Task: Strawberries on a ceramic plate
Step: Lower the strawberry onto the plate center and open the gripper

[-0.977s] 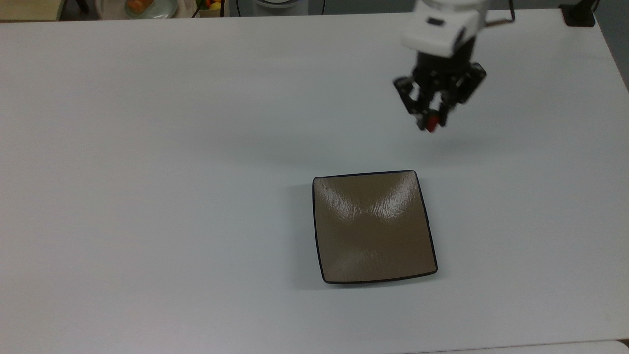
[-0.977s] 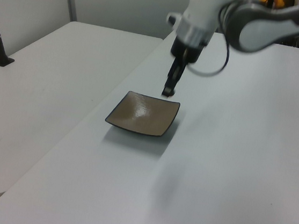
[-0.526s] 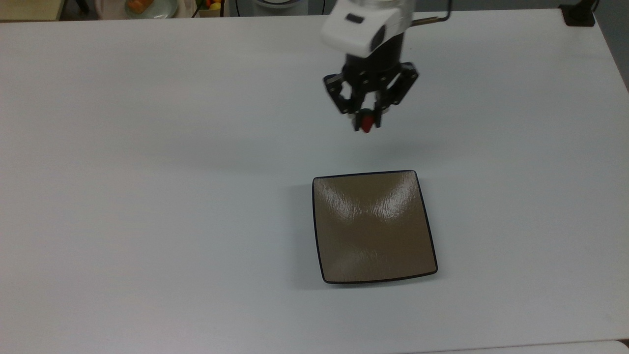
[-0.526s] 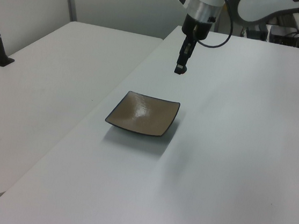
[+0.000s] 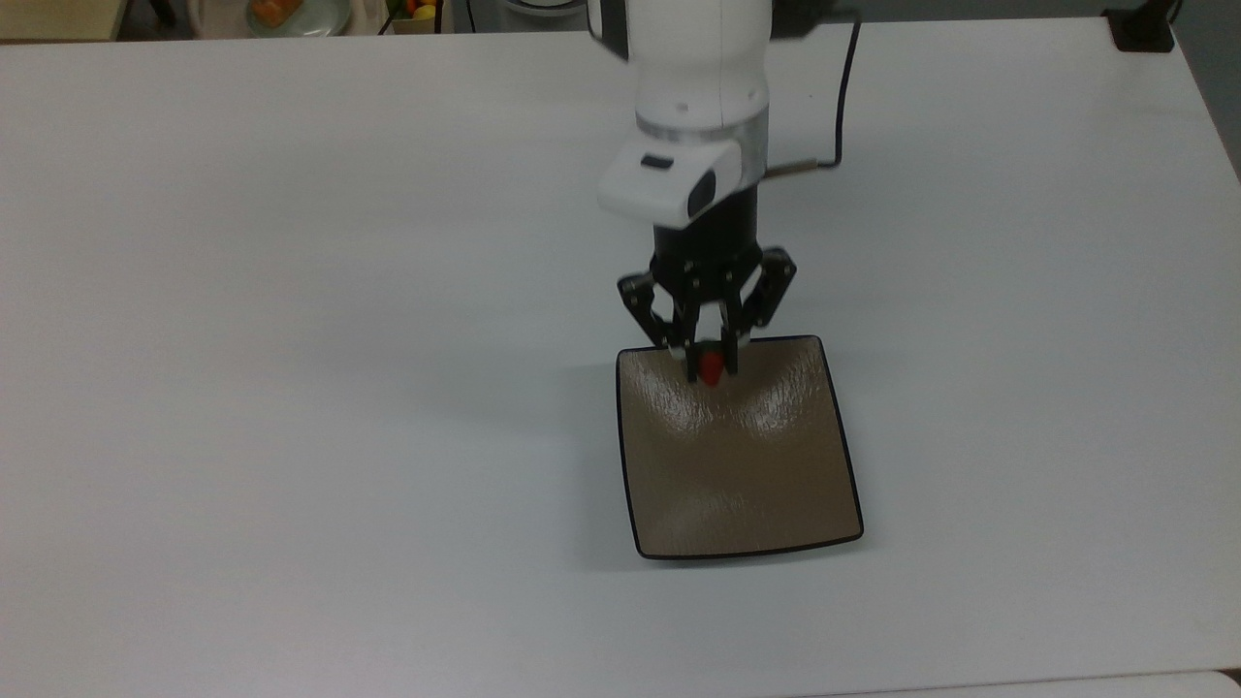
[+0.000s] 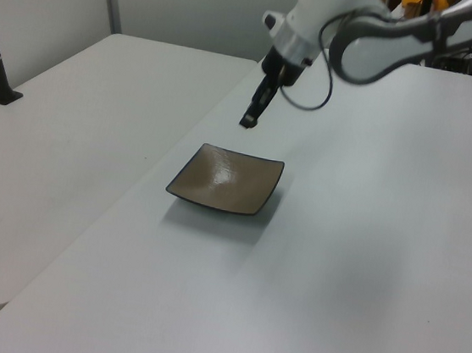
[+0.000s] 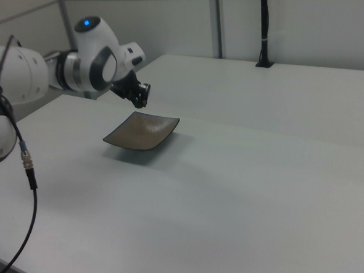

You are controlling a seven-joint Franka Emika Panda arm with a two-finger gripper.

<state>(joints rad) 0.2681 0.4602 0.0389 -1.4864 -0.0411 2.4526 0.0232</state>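
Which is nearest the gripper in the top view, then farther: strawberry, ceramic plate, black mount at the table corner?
1. Strawberry, held in the gripper.
2. Ceramic plate, just below, toward the top view's bottom.
3. Black mount, far off at the top view's upper right.

White Franka arm with a black tool

The arm (image 5: 700,87) has glossy white round links, grey joint bands and a silver ring above a white boxy wrist block; a blue light glows on one joint cap in the right view. A black cable (image 5: 845,92) trails beside it. The tool (image 5: 710,368) is black linkage fingers.
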